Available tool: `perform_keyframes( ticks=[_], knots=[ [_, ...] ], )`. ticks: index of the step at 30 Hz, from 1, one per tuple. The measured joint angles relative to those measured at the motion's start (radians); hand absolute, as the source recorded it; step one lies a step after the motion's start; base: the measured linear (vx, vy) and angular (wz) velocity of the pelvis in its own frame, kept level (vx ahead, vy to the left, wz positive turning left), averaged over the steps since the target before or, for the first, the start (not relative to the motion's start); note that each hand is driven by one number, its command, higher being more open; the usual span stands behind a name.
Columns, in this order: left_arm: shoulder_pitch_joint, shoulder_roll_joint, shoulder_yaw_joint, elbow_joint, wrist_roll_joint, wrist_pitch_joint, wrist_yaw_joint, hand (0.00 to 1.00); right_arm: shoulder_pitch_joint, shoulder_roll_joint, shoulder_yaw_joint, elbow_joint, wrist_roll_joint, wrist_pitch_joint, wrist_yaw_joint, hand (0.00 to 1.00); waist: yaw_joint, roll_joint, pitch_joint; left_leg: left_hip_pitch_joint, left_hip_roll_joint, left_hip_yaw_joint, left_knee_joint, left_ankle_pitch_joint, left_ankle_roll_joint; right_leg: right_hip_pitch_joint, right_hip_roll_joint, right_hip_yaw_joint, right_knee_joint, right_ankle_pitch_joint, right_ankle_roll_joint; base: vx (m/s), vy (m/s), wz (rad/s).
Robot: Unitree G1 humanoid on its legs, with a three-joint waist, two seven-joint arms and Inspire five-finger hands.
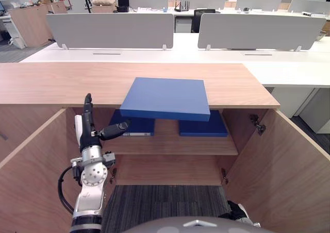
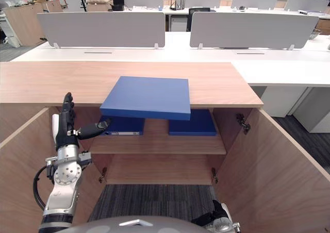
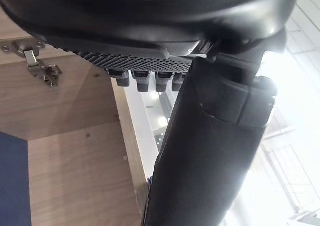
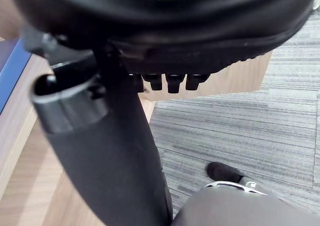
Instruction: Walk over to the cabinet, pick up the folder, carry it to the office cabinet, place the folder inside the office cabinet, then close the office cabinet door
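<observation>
Left robot hand (image 1: 88, 120) held flat, empty | folder (image 1: 165, 98) overhangs cabinet (image 1: 51, 81) top (hiding parts of shelf folders (image 1: 203, 127))

Blue folder (image 1: 166, 97) flat atop cabinet (image 1: 56, 82)

The wooden cabinet top (image 1: 56, 83) carries one blue folder (image 1: 166, 96), jutting over its front edge. Below the folder, the inner shelf (image 1: 170, 143) holds a left binder (image 1: 136, 126) and a right binder (image 1: 203, 127), both blue.

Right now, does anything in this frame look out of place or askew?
Yes: the blue folder on the cabinet top lies slightly skewed, its near edge jutting past the front edge over the shelf. The left hand is raised nearby, not touching it.
</observation>
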Motion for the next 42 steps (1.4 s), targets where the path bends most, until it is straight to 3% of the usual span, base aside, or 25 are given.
perform_keyframes(
  ticks=[11, 21, 30, 42],
  knots=[
    [0.0, 0.058, -0.153, 0.0, 0.084, -0.007, -0.094, 1.0, 0.005, 0.0, 0.0, 0.0, 0.0, 0.0, 0.0, 1.0, -0.005, 0.0, -0.002, 0.0, 0.001, 0.001, -0.001, 0.0, -0.001, 0.0, 0.001, 0.001, 0.0, -0.001, -0.001, 0.0, 0.0, 0.0],
    [-0.047, 0.199, -0.237, 0.0, 0.16, -0.033, -0.124, 1.0, 0.005, -0.007, 0.0, 0.011, 0.0, -0.001, 0.0, 1.0, -0.013, 0.011, -0.013, 0.001, 0.006, 0.005, -0.001, -0.004, -0.006, 0.0, 0.006, 0.004, 0.0, -0.004, -0.004, 0.0, 0.0, 0.0],
    [-0.156, 0.3, -0.237, 0.0, 0.196, -0.066, -0.126, 1.0, 0.005, -0.011, 0.0, 0.021, 0.0, -0.001, 0.001, 1.0, -0.02, 0.02, -0.021, 0.005, 0.024, 0.008, -0.002, -0.007, -0.016, 0.0, 0.025, 0.008, 0.002, -0.012, -0.016, 0.0, 0.0, 0.0],
    [-0.17, 0.38, -0.19, 0.0, 0.276, -0.066, -0.114, 1.0, 0.006, -0.012, -0.003, 0.028, 0.0, -0.001, 0.006, 1.0, -0.02, 0.021, -0.022, 0.007, 0.037, 0.008, -0.002, -0.009, -0.023, 0.0, 0.038, 0.007, 0.006, -0.018, -0.024, 0.0, 0.0, 0.0]
  ],
)
